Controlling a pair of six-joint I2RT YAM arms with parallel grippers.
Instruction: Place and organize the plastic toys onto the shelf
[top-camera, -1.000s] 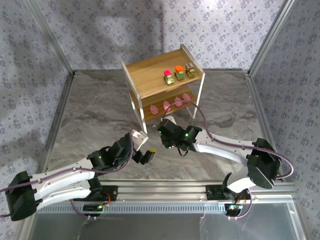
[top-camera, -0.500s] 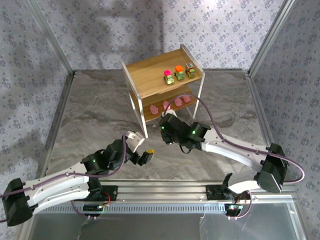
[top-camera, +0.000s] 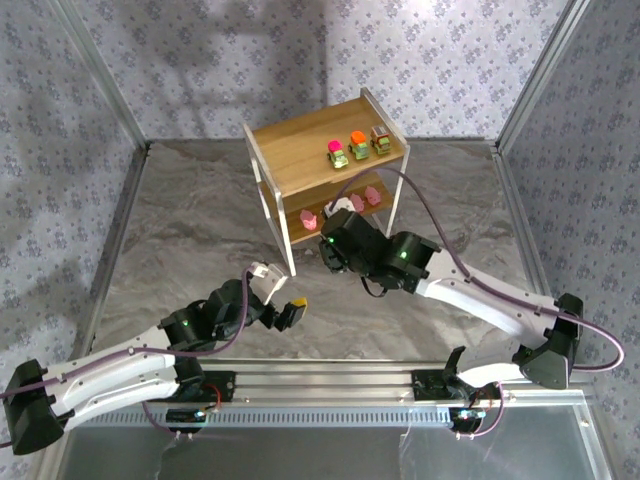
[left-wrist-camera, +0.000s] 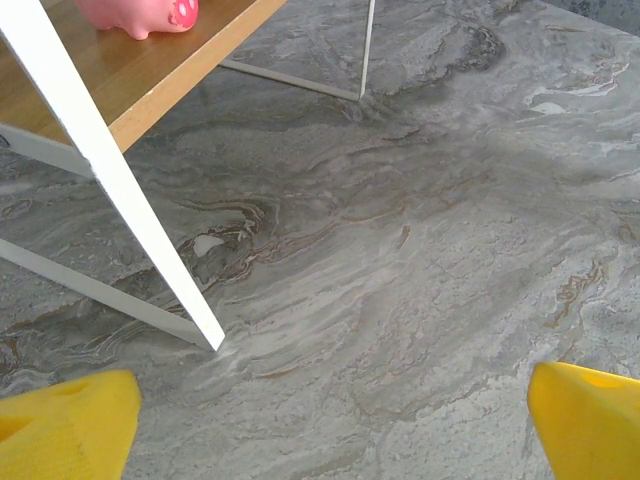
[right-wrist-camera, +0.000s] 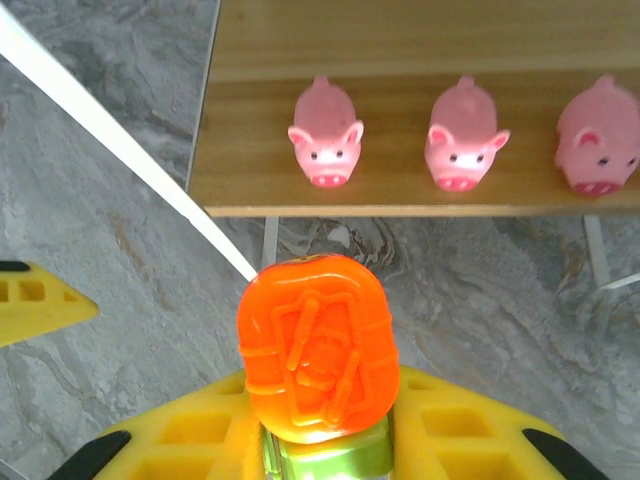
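Toys (top-camera: 338, 155) mostly sit on the shelf (top-camera: 295, 160), three trucks (top-camera: 359, 146) on top and three pigs (right-wrist-camera: 462, 133) visible below; the right fingers (right-wrist-camera: 170, 435) pinch a fourth, orange-topped truck (right-wrist-camera: 312, 362) before the lower tier, not yet placed, while the left fingers (left-wrist-camera: 60, 425) hang spread and empty above the surface (left-wrist-camera: 400, 250).

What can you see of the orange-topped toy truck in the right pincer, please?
The toy truck is glossy plastic: a rounded orange top with a raised embossed pattern over a yellow-green body, mostly hidden. The right pincer is shut on its sides, top facing the wrist camera. It is held above the marbled table, just short of the lower board of the shelf.
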